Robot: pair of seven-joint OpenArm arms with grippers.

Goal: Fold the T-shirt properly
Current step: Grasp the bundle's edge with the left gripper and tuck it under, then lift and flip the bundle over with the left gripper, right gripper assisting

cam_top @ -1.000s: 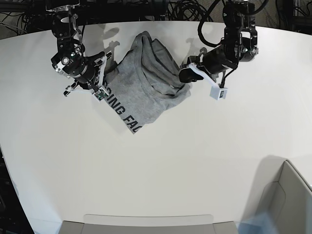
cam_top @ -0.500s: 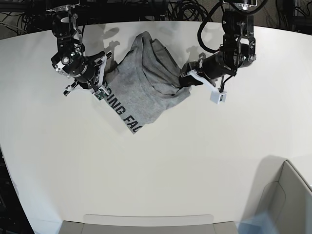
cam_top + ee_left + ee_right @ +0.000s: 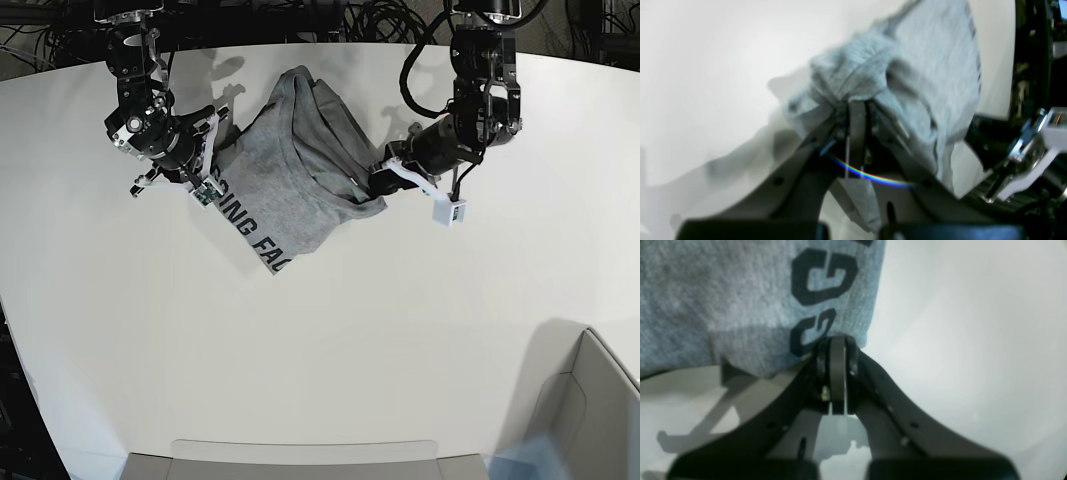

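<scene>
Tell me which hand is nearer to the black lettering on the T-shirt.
Right. The right hand pinches the T-shirt edge beside the black lettering; the left hand grips the opposite, plain side.

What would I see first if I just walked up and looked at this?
First you'd spot the crumpled heather-grey cotton T-shirt with black block letters, lying near the far edge of the big white table. A black robot arm pinches it on each side: the right gripper is shut on the lettered edge, and the left gripper is shut on a bunched fold.
</scene>
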